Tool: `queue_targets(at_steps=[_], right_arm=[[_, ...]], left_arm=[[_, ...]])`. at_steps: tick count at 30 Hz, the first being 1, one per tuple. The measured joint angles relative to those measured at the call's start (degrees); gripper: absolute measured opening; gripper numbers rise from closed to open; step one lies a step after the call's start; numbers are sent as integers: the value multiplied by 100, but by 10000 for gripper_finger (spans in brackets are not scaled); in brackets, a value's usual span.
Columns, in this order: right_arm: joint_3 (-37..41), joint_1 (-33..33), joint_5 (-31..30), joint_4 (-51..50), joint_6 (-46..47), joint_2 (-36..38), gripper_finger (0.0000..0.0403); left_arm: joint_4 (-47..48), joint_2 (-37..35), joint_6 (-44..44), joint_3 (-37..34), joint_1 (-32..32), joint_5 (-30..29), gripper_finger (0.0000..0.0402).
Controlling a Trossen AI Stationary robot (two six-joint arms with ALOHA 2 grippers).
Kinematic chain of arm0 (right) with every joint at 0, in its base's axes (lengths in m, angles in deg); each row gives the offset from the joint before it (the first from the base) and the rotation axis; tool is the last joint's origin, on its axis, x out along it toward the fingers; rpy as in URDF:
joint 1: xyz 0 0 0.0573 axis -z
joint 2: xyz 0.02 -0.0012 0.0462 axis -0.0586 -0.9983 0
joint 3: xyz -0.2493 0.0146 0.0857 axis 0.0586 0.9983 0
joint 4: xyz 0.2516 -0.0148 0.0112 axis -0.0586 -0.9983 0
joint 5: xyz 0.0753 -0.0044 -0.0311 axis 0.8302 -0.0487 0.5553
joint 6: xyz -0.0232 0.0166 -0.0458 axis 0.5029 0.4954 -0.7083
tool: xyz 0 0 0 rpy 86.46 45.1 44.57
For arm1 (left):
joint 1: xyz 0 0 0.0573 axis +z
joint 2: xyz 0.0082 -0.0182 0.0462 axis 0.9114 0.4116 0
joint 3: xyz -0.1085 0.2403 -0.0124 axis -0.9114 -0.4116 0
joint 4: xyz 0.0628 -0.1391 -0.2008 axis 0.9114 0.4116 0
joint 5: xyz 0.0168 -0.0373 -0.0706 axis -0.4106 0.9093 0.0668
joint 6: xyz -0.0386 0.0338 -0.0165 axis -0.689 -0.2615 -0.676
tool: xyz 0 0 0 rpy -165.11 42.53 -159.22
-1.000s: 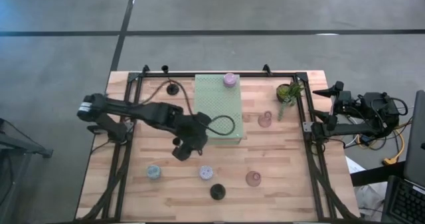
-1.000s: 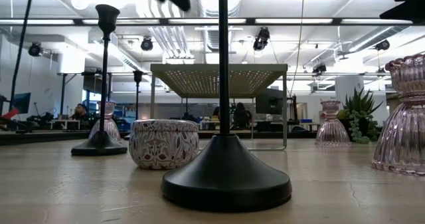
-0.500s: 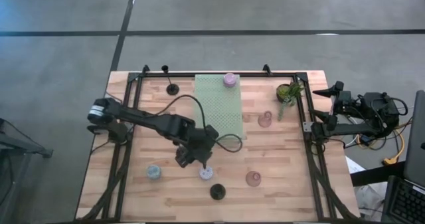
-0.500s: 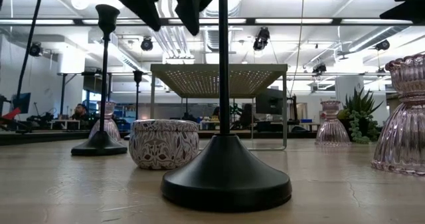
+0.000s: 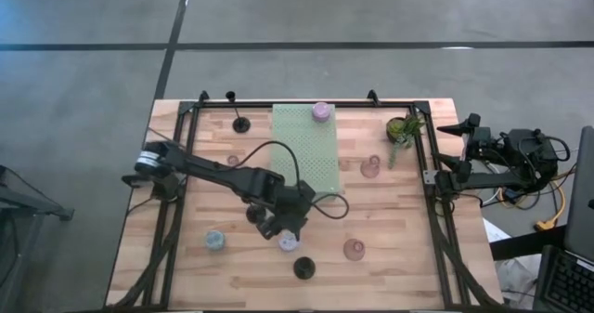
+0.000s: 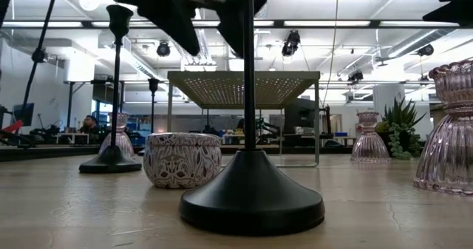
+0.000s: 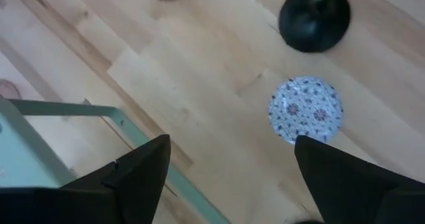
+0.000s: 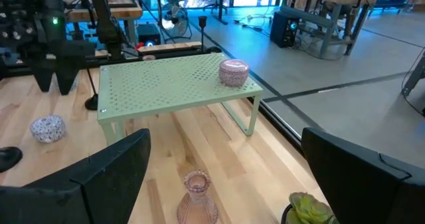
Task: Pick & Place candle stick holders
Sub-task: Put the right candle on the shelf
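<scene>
Lilac patterned holder [image 5: 289, 242]: round, squat, upright, lower centre of high view.
Blue round holder [image 5: 214, 241]: lower left, on bare wood.
Black holder [image 5: 304, 267]: round base, thin stem, bottom centre.
Second black holder [image 5: 241, 123]: upper left.
Pink glass holders [image 5: 354, 249]: one lower right, another [image 5: 370, 168] right of centre.
Lilac holder [image 5: 321, 111]: top centre, on raised green surface.

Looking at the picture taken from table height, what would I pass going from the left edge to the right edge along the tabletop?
Tall black candle stick holder → patterned round holder → big black holder up front → small pink glass holder → potted plant → large pink glass holder at the right edge.
</scene>
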Motion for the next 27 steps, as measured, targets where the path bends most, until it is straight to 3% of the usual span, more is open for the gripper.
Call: queue_targets(at_steps=[11,27], right_arm=[[0,0,1,-1,0,0,384],[0,1,0,-2,0,0,384]], left_arm=[[230,254,169,-32,-77,-88,328],[109,342,-427,-459,-321,584,330]])
